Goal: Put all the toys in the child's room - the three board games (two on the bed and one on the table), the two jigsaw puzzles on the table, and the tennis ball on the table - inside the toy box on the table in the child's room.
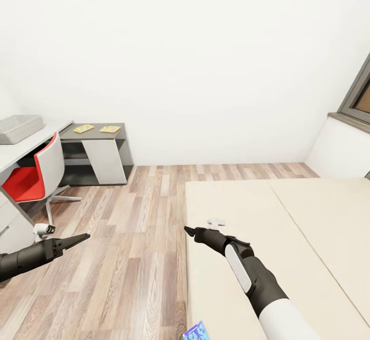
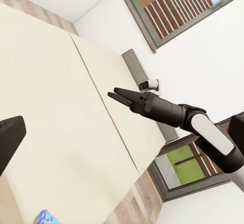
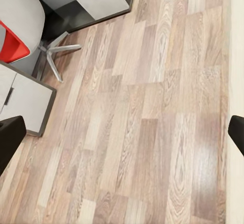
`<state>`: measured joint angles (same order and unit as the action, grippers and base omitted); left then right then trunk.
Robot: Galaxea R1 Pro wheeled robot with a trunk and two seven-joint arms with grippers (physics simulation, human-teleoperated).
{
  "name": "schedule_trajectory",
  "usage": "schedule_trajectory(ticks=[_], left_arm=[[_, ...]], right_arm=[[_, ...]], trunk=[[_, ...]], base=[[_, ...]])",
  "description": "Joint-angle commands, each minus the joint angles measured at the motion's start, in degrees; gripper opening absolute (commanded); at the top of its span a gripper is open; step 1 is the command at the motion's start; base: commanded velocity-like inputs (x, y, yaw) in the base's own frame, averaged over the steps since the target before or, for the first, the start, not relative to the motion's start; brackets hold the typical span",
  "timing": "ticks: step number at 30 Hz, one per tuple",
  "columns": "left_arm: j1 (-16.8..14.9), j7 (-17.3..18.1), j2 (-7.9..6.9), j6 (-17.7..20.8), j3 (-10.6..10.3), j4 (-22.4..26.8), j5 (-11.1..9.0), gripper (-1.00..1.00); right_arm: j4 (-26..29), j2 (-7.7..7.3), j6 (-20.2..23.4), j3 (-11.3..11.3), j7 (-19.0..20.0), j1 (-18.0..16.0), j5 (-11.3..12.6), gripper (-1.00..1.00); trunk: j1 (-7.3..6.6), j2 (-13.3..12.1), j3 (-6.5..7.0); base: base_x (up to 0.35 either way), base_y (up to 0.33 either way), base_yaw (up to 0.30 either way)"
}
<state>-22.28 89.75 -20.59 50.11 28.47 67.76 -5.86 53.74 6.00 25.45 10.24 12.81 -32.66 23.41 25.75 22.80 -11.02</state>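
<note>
The light grey toy box (image 1: pixel 19 128) stands on the table (image 1: pixel 36 145) at the far left. Two jigsaw puzzles (image 1: pixel 84 128) (image 1: pixel 110 129) lie on the table's lower dark section. A corner of a blue board game (image 1: pixel 196 332) (image 2: pixel 47 218) shows on the bed (image 1: pixel 288 227) at the near edge. My left gripper (image 1: pixel 82 238) hangs open and empty over the wood floor. My right gripper (image 1: pixel 189 230) (image 2: pixel 118 96) is open and empty over the bed's left edge. The tennis ball is out of view.
A red and white swivel chair (image 1: pixel 36 175) stands between me and the table. White drawers (image 3: pixel 23 102) are at the left. Wood-plank floor (image 1: pixel 128 227) runs between bed and table. A dark-framed window (image 1: pixel 359 93) is at the far right.
</note>
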Motion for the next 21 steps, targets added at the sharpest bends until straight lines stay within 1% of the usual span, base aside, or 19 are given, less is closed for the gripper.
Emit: schedule_trajectory(ticks=[1, 21], left_arm=[[0.0, 0.2, 0.0, 0.6, 0.0, 0.0, 0.1, 1.0], [0.0, 0.2, 0.09, 0.6, 0.0, 0.0, 0.1, 1.0]], right_arm=[[0.1, 0.0, 0.3, 0.0, 0.0, 0.0, 0.2, 1.0], [0.1, -0.03, 0.3, 0.0, 0.0, 0.0, 0.3, 1.0]], trunk=[[0.03, 0.1, -0.1], [0.03, 0.1, -0.07]], base=[[0.0, 0.0, 0.023], [0.0, 0.0, 0.003]])
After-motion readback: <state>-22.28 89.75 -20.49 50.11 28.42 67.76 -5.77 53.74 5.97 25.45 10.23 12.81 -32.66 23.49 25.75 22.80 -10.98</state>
